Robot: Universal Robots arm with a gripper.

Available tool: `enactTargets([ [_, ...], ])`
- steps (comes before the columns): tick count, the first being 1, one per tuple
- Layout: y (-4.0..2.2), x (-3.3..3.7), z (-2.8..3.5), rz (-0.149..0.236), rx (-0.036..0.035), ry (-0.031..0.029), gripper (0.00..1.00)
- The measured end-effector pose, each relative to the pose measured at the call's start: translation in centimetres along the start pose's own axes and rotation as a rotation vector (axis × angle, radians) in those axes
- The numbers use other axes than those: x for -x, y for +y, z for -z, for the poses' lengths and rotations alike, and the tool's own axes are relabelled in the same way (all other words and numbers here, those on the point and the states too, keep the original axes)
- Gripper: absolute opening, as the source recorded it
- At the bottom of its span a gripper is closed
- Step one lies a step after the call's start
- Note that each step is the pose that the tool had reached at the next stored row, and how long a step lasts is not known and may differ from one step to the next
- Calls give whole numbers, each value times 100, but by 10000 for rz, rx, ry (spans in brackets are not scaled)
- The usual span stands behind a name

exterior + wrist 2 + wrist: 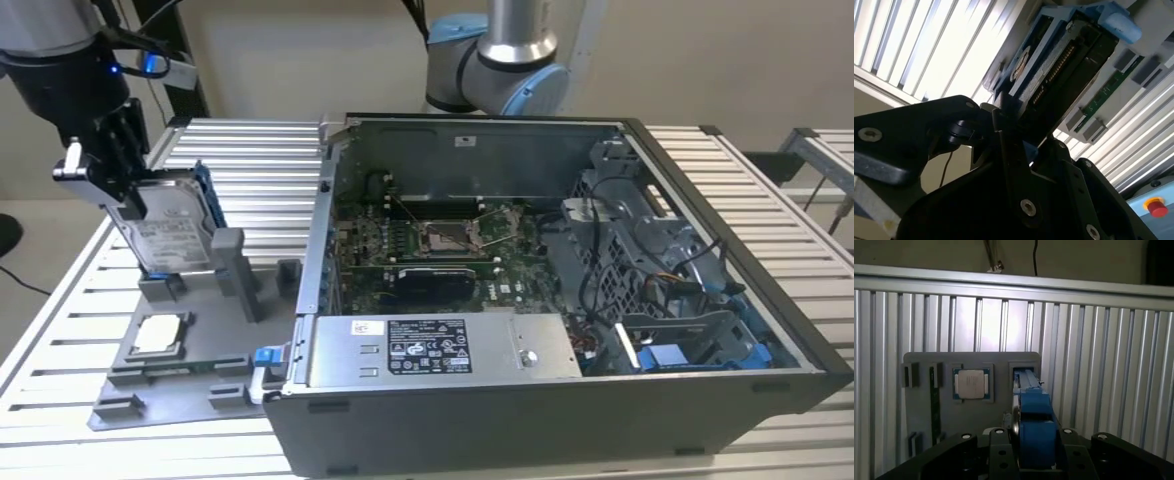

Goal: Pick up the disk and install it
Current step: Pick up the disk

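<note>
A: Exterior view first. Where is the disk?

B: Upper left of the frame. The disk [174, 228] stands on edge over the grey tray [174, 395]. The gripper [130, 187] pinches its top edge, pressing on both faces. I cannot tell whether the lower edge is clear of the tray's stand.

A: How should this lift go?

B: I judge it wants a straight pull along the slot with no twist. An even pinch should stop the blue frame scraping or tipping. The open computer case [467, 125] sits just beside the tray on the exterior view's right, so its wall is the thing to mind.

A: Count?

B: One disk, one gripper, one tray, one case, and one small square chip [158, 335] lying in the tray.

A: Second wrist view?

B: One disk [1054, 70], seen from its connector end, clamped between the black fingers [1006, 150]. One narrow green board [1102, 97] lies in the tray beyond it. There is also one red button [1154, 206].

A: First wrist view?

B: One disk [1035, 425], blue edge toward the camera, and one chip [971, 383] in its pocket beside it. The pinch looks off-centre, which won't help the disk hang plumb.
</note>
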State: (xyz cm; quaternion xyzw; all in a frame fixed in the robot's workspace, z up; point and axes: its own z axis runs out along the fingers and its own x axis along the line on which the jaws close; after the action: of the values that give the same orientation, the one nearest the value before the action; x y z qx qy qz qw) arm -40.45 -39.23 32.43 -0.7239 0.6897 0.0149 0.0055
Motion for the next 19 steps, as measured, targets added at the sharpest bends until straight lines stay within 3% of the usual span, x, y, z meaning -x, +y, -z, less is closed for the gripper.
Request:
enactTargets([
  [19,5,12,427,0,0,2,0],
])
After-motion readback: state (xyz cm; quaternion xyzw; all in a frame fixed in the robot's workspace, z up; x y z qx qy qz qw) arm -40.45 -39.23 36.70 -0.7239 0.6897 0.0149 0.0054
